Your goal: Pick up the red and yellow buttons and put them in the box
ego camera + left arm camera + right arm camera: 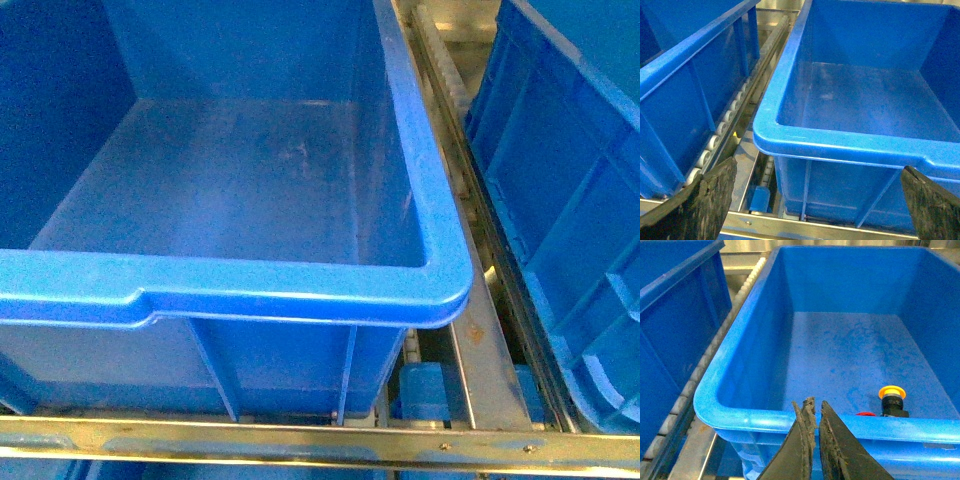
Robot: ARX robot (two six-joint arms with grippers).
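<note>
Though small and light, the yellow button [891,399] stands by a red button [866,414] inside the right bin [765,422]; grip its hard dark body, not the slippery cap. Right gripper [816,416] pressed together; left gripper [815,200] spread.

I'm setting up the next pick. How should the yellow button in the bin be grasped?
Judging by the right wrist view, take the yellow button from above, pinching the dark body under its domed cap. It stands upright close to the near wall of the blue bin, so a sideways approach looks blocked. The right end effector is shut and must open first.
</note>
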